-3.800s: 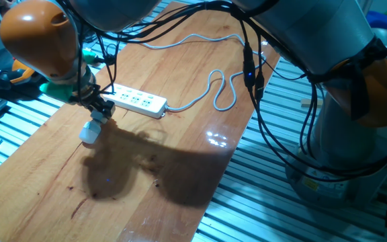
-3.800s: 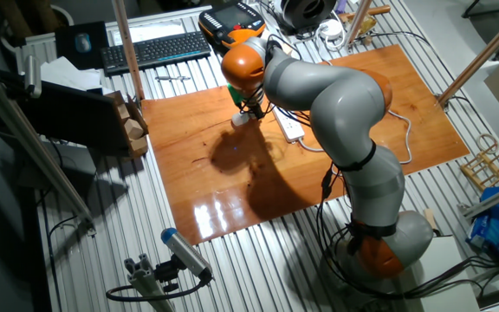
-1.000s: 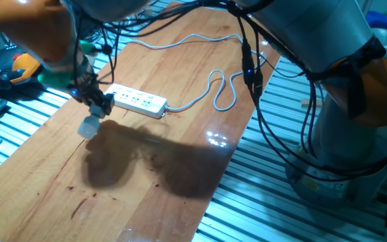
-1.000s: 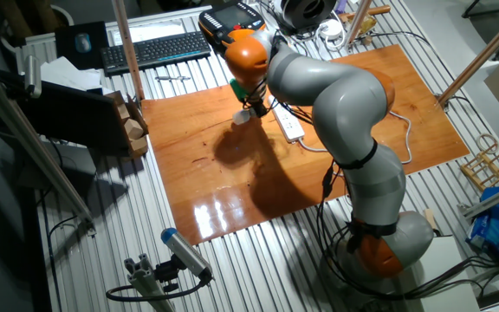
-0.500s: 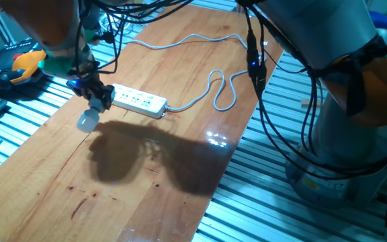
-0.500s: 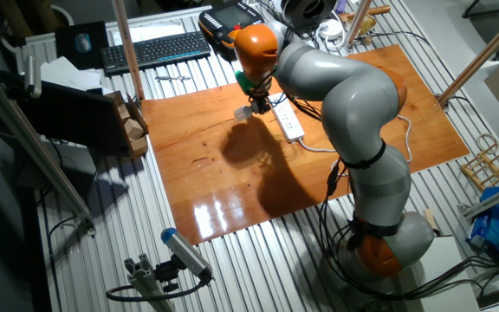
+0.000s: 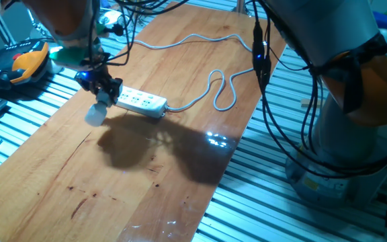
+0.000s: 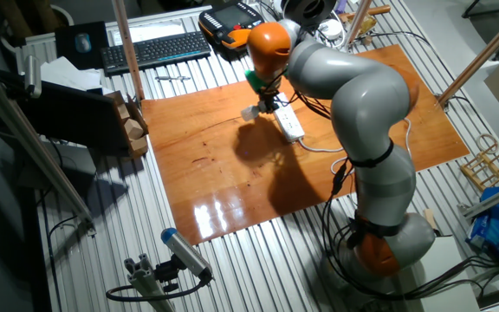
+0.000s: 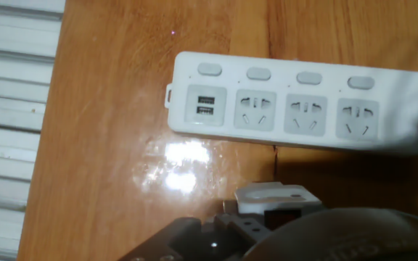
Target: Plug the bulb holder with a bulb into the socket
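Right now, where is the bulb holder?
In one fixed view the bulb holder hangs in the claw above the table, just off the left end of the power strip.

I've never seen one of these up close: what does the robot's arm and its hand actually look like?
The arm is made of thick, rounded silver-grey segments with orange joints. Loose black cables hang along it. A green ring sits at the wrist, above a small dark two-finger gripper.

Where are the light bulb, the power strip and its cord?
bulb (image 7: 96, 116), one fixed view, its round frosted end.
power strip (image 9: 296, 112), hand view, its outlet face.
cord (image 7: 222, 91), one fixed view, its looped part.
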`<state>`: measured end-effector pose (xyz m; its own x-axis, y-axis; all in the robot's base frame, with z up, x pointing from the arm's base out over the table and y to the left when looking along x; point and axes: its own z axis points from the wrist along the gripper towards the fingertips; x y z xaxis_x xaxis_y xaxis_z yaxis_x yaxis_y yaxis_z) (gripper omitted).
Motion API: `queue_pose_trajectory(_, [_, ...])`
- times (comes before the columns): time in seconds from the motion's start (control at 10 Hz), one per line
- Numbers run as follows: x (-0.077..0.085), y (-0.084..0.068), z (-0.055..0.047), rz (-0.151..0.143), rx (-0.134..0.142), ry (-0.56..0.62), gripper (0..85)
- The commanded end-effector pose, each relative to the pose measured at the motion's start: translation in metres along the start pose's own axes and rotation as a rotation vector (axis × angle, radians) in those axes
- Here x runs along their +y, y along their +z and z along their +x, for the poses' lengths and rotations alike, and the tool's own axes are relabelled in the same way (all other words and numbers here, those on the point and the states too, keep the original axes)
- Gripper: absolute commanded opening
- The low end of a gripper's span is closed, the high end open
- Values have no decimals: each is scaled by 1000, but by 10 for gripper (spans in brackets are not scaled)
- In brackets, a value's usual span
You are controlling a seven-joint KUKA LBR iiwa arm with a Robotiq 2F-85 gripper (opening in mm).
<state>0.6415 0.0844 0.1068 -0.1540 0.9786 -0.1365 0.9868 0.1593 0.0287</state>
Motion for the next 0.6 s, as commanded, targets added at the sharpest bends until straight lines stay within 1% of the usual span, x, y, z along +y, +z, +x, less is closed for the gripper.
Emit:
queue_pose_trajectory(0.0, [-1,-1,-3,-2,0,16,0])
queue_pose_trajectory(0.2, [-6,-3,-8,-6,8,55,0])
queue_pose_trajectory(0.5, [-11,-1,-16,-6,-3,111,0])
